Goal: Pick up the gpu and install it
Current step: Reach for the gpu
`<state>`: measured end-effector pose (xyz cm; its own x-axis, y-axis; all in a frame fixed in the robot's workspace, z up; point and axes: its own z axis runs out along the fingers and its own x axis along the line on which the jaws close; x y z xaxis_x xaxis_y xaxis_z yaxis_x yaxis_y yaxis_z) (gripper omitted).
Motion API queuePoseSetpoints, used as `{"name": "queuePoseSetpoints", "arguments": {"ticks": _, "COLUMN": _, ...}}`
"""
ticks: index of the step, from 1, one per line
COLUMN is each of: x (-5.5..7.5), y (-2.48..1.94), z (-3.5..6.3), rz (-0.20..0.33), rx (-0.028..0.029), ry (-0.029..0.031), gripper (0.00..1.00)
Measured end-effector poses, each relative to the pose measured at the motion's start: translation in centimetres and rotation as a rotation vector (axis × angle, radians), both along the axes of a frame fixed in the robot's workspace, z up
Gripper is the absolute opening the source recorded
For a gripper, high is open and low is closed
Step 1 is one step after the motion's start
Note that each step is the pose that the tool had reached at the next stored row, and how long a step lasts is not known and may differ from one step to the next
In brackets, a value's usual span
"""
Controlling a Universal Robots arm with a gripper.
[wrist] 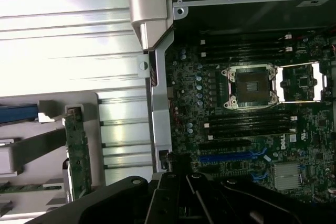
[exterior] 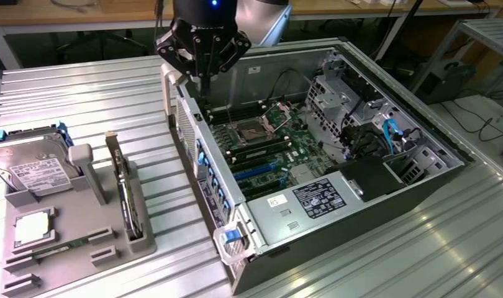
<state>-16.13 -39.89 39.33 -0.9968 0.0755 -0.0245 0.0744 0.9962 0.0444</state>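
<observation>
The arm hangs straight down at the top centre of the exterior view. Its tool (exterior: 205,87) is closed on nothing above the rear edge of the open computer case (exterior: 384,211). The gpu (exterior: 129,192) stands on edge in a grey holder (exterior: 69,248) on the counter (exterior: 86,93), at the lower left of that view, well apart from the tool.

— What does the claw (exterior: 203,87) look like?
— Matte black. Angled link bars spread from a round body and narrow to slim dark fingers (exterior: 204,74). A small blue light (exterior: 212,3) glows at its top.
— And the arm (exterior: 264,18) behind it?
— A smooth, rounded silver-grey casing. In the wrist view the claw (wrist: 176,192) shows black overlapping bars with small round pivot pins (wrist: 137,181).
</observation>
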Motion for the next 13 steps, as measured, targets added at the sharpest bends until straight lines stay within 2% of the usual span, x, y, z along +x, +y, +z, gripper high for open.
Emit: {"name": "queuePoseSetpoints", "arguments": {"ticks": 13, "x": -0.58, "y": 0.0, "z": 0.0, "rz": 0.0, "rx": 0.0, "ry": 0.0, "gripper": 0.11}}
